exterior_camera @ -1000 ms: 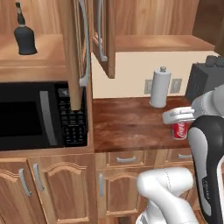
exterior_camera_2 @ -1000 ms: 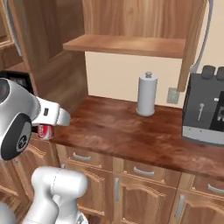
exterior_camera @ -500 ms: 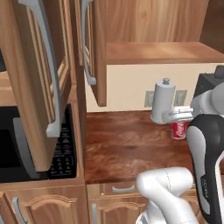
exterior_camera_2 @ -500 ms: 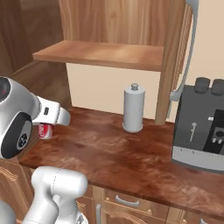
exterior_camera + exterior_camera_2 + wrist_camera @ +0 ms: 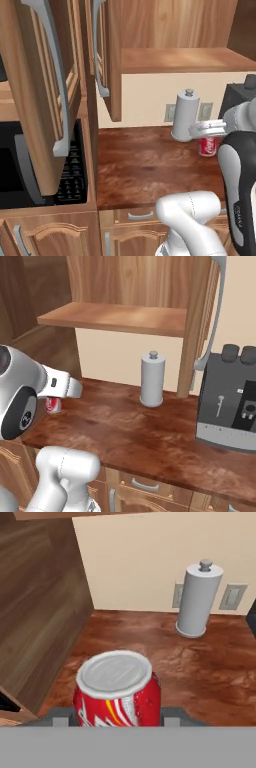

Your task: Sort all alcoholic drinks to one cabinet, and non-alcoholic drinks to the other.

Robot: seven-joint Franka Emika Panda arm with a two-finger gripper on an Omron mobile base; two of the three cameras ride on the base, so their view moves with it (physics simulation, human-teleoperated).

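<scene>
You see a small red soda can with a silver top and yellow-white markings, near the grey paper-towel holder. The gripper holds the can between its jaws.

The red soda can looks like glossy painted metal with a dull silver top. The counter is dark mottled wood with a slight sheen; the cabinet doors and shelf are warmer grained wood with smooth grey metal handles. The paper towel roll is matt pale grey. The coffee machine looks like matt grey and black plastic.
</scene>
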